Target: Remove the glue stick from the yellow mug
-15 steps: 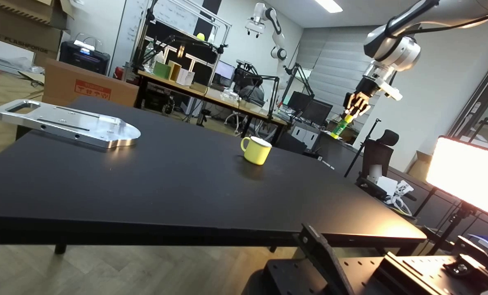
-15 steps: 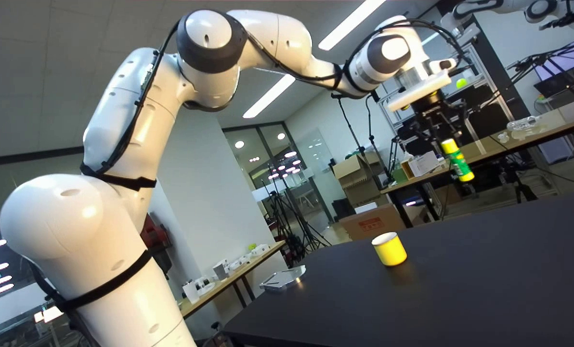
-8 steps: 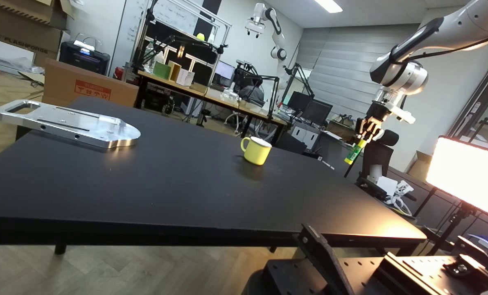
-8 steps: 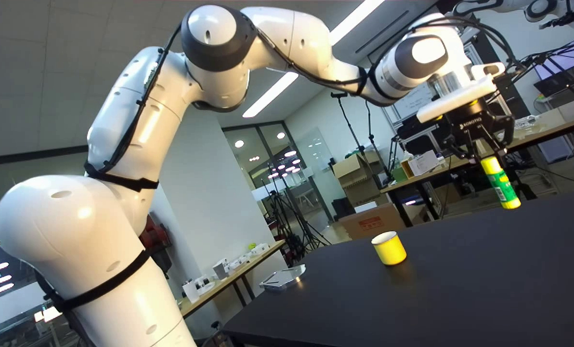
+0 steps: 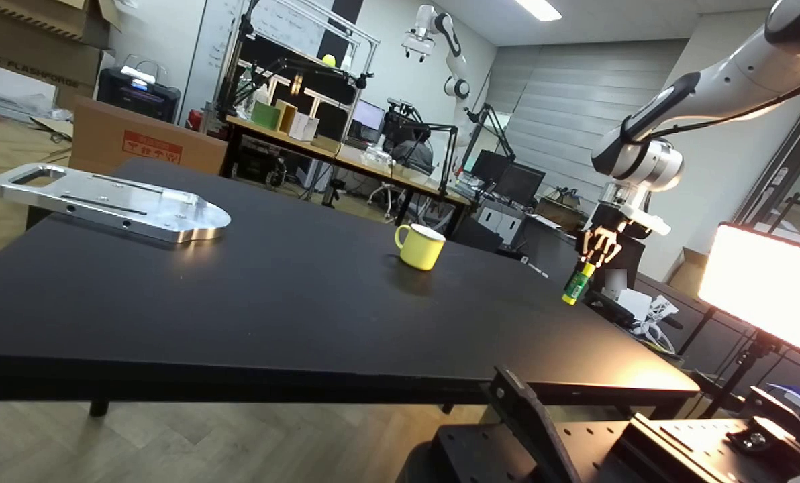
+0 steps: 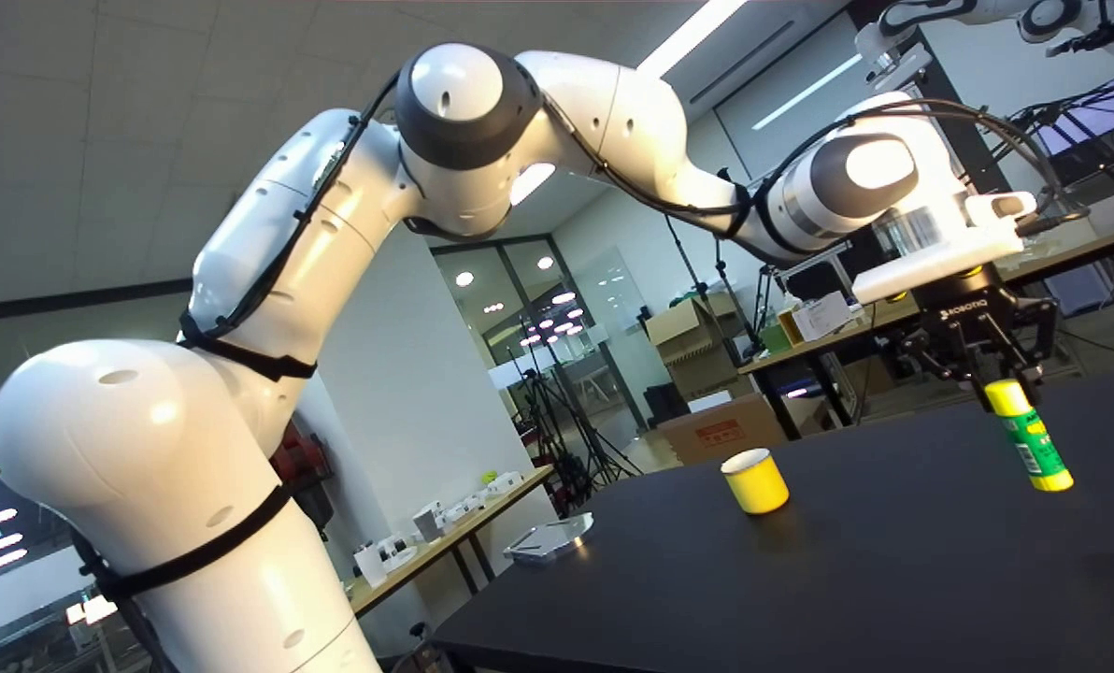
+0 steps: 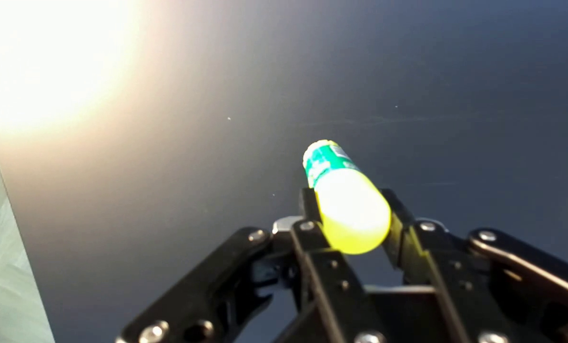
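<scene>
Your gripper point(image 6: 1007, 385) holds the stick point(image 6: 1031, 439) over the black table point(image 5: 292, 315), out of the mug point(image 5: 421, 248). The stick is a slim cylinder, green in the middle and yellow at both ends. Your two fingers point(image 7: 308, 207) stand apart only by the stick's thickness, one on each side of its upper yellow end. The green part and the lower yellow end hang free below the fingertips.

In the wrist view, the gripped yellow end is nearest the camera, washed out by light, and the stick runs away toward the tabletop. A strong glare fills the upper left of that view, and pale floor point(image 7: 7, 267) shows along the left edge.

In both exterior views, your stick is to the right of the mug and well apart from it. The mug, bright yellow outside and white inside, stands upright on the table; in an exterior view its handle points left. Stick and mug lean the same way in each of these tipped views, so the stick hangs close to upright. How high its lower end is, I cannot tell.

A silver plate point(image 5: 138, 204) with a slot at one end lies on the table, left of the mug. A glowing lamp point(image 5: 769, 292) stands at the far right of that view.
</scene>
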Motion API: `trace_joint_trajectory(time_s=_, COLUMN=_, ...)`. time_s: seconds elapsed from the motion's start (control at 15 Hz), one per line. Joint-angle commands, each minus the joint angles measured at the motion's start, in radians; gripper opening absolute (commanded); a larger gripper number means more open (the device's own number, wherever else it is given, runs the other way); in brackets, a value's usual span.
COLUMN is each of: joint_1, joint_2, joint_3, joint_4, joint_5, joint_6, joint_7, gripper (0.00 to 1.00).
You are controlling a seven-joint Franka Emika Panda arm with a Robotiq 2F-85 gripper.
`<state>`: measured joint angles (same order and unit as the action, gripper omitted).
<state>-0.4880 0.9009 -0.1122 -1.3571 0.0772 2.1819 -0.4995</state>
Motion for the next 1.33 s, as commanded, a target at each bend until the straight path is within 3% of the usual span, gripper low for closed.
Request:
trace_joint_trajectory(time_s=0.0, joint_1=-0.021, joint_2=0.056, joint_3=-0.012, joint_4=0.062, joint_5=-0.032, joint_6=-0.001, joint_7=0.007, gripper=0.09)
trace_joint_trajectory(time_s=1.27, joint_1=-0.057, joint_2=0.117, joint_3=-0.003, joint_4=0.118, joint_5=-0.039, joint_6=0.026, joint_7=0.011, gripper=0.09)
